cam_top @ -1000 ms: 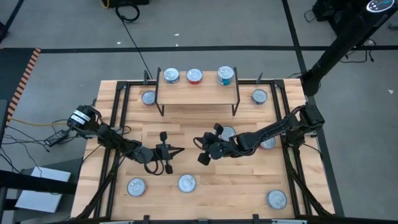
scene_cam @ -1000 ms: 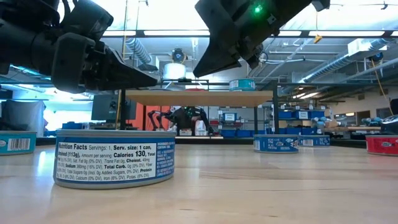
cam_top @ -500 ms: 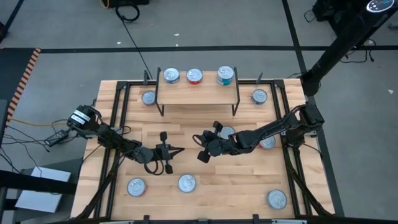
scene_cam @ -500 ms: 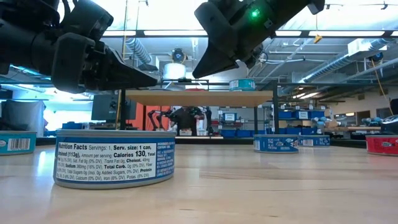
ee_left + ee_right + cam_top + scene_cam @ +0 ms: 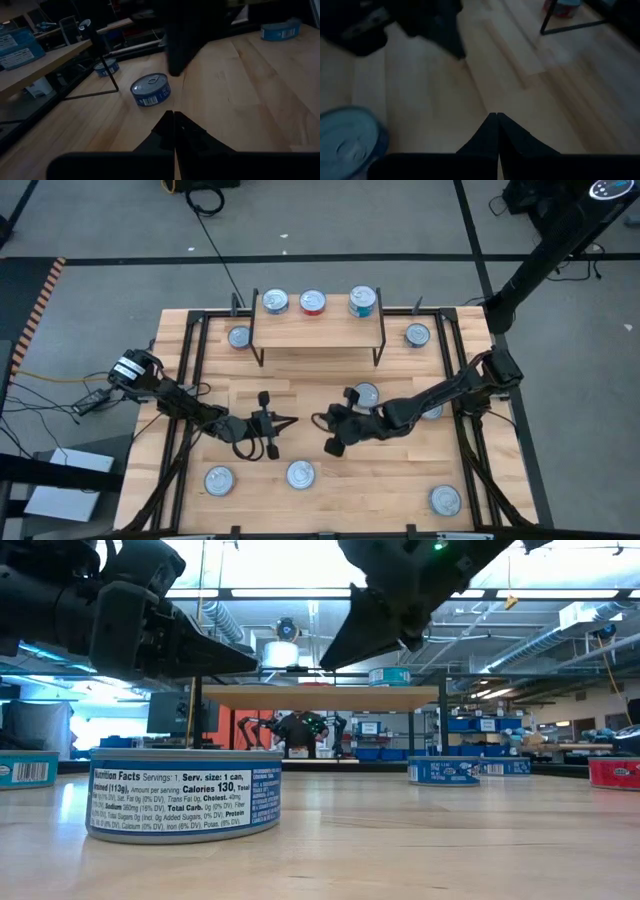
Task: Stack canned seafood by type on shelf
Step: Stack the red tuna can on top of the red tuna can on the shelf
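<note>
A large tabletop of light wooden slats (image 5: 300, 395) is edged by a black metal frame (image 5: 190, 360) and stands on a grey floor (image 5: 330, 220) crossed by dark tape lines. A black cable (image 5: 215, 240) runs over that floor near a yellow and black object (image 5: 200, 185), and an orange-and-black striped strip (image 5: 40, 305) lies well apart at the side. Level across the table, long ceiling lights (image 5: 270, 593) and blue storage bins (image 5: 480, 724) show in the room behind.

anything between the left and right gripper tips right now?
Nothing. In the high view only bare table separates the left gripper from the right gripper. Both have their fingers shut and hold nothing.
</note>
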Available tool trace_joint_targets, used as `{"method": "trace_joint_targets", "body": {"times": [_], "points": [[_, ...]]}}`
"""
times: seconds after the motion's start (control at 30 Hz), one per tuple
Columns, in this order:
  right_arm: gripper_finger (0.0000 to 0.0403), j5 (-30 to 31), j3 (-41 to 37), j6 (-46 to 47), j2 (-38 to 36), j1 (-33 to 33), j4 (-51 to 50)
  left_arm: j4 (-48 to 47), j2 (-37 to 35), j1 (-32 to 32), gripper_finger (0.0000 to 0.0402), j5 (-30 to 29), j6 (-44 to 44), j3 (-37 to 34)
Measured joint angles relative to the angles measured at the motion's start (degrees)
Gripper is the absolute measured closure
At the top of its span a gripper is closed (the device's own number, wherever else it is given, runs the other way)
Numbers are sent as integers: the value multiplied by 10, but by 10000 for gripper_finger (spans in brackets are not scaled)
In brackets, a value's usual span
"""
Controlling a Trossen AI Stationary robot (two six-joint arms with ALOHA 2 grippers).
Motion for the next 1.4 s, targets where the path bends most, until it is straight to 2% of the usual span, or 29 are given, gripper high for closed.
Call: {"method": "trace_joint_targets", "body": {"times": [0.3,0.37,0.63,0.83,1.13,1.4], "points": [[394,0,0,67,0,47,-79,7,0,2,400,19,-105,0],[394,0,0,89,0,55,-99,-2,0,2,400,37,-105,0],[394,-35,0,221,-5,74,-240,-65,0,2,400,42,-103,0],[394,-49,0,327,-6,82,-365,-115,0,-14,400,112,-89,0],[394,-65,1,399,-6,102,-444,-148,0,-67,400,55,-75,0],[395,-126,36,539,-9,138,-645,-136,0,-106,400,72,-72,0]]}}
